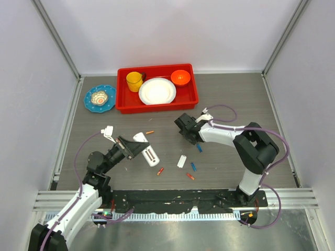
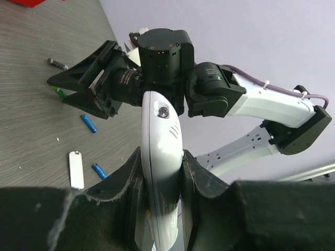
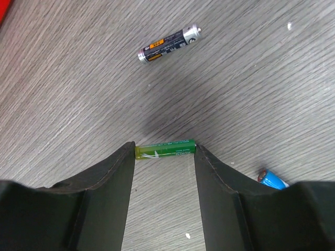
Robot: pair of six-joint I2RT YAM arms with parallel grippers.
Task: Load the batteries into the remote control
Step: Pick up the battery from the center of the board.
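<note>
Overhead, the left gripper [image 1: 132, 148] holds the remote [image 1: 149, 153], and loose batteries [image 1: 193, 167] lie on the table [image 1: 235, 104] nearby. At the left wrist, its jaws are clamped on the remote's sides. At the right wrist, the right gripper [image 3: 165, 154] is opening around a green battery [image 3: 165, 149].

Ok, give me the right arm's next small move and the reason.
Probably raise the right gripper a little, straight up: its fingers are opening around the green battery down at the table, while the left gripper holds the remote control aloft nearby.
</note>
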